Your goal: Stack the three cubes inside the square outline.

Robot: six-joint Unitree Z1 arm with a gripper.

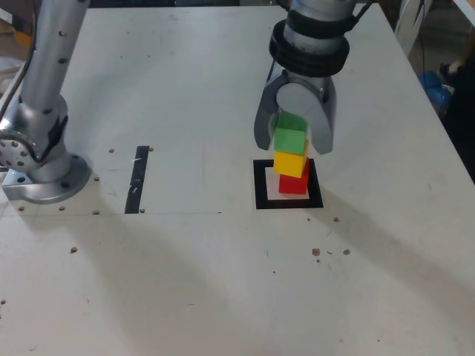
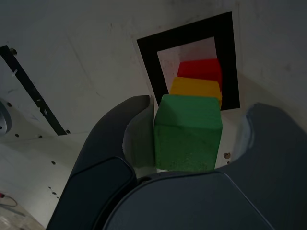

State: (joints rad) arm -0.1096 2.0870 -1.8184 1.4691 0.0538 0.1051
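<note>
We've got the green cube (image 1: 291,136) sitting on the yellow cube (image 1: 292,163), which sits on the red cube (image 1: 293,183), all inside the square outline (image 1: 260,185) on the counter (image 1: 193,96). Our gripper (image 2: 184,132) straddles the green one with jaws parted: wrist view shows a clear gap on one side, the other side looks just about touching, so we read it as released, not clamped. The stack leans a bit, layers slightly offset. The blocks look light, rigid and smooth-faced, so easy to knock. If we regrip, take opposite flat side faces, mid-height. Straight-up retreat seems safest.
</note>
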